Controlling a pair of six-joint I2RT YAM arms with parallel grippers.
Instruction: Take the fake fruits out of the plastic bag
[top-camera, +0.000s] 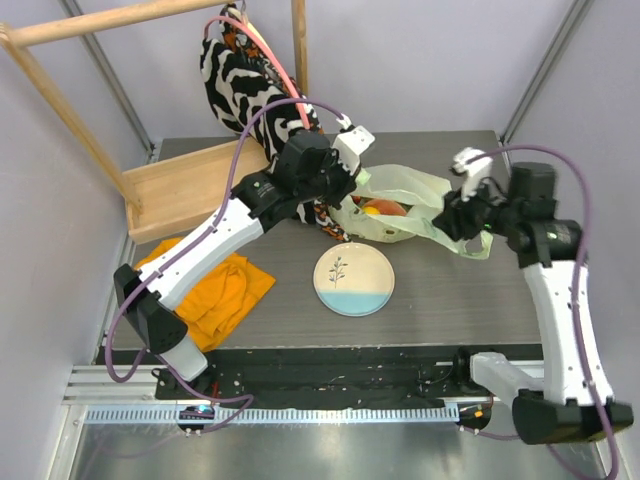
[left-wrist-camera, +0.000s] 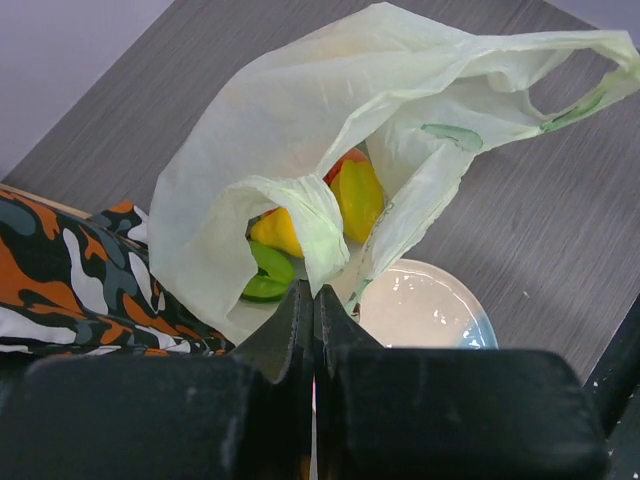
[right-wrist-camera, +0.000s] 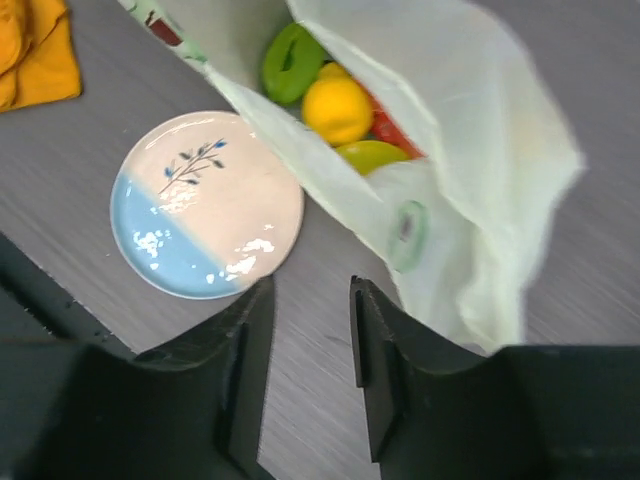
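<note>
The pale-green plastic bag (top-camera: 405, 200) lies on the table behind the plate, its mouth open. My left gripper (top-camera: 345, 203) is shut on a fold of the bag's rim (left-wrist-camera: 315, 240) at the bag's left end. Inside the bag the left wrist view shows a yellow fruit (left-wrist-camera: 276, 230), an orange-yellow fruit (left-wrist-camera: 360, 195) and green ovals (left-wrist-camera: 265, 275). The right wrist view shows a green fruit (right-wrist-camera: 292, 60), a yellow ball (right-wrist-camera: 338, 108), a yellow-green oval (right-wrist-camera: 370, 155) and a red piece (right-wrist-camera: 392, 128). My right gripper (top-camera: 458, 215) is open and empty at the bag's right end (right-wrist-camera: 470, 200).
A white-and-blue plate (top-camera: 354, 280) sits in front of the bag. An orange cloth (top-camera: 215, 290) lies at the left. A zebra-patterned cloth bag (top-camera: 240, 80) hangs from a wooden rack (top-camera: 190, 185) at the back left. Orange-and-black patterned cloth (left-wrist-camera: 60, 270) lies beside the bag.
</note>
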